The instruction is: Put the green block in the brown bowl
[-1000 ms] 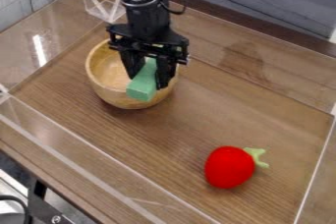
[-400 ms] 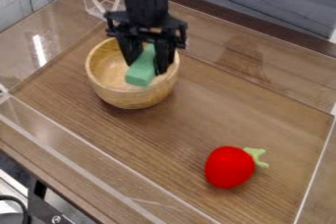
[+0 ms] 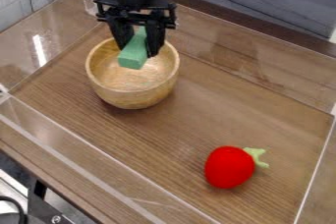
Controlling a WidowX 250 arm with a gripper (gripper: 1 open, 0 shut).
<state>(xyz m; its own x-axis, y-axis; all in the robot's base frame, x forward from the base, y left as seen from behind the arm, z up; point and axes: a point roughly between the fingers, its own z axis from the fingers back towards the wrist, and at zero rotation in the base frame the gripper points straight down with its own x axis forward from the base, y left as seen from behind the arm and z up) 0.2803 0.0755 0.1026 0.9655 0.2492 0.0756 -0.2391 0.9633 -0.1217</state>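
The gripper [image 3: 136,43] hangs over the back part of the brown bowl [image 3: 132,76], pointing straight down, with its dark fingers closed on the green block [image 3: 133,50]. The block sits between the fingers and is off the bowl — it is in the air above the bowl's hollow, near the far rim as the camera sees it.

The block is a short bar, and its long axis runs close to upright, tipped a little: the top end leans toward the right of the picture and is tucked up between the fingers, while the lower end points down and slightly left, toward the inside of the bowl. A broad pale-green face is turned to the camera. The lower end shows clear of the fingers; the upper end is partly hidden by them.

The bowl stands on the wooden table [image 3: 250,90], in the left half of the view, upright. Whether the block's lower end is below the rim line or just above it cannot be told from this angle.

A red strawberry toy [image 3: 231,166] lies on the table well apart from the bowl — toward the front right corner, with its green leafy end pointing right.
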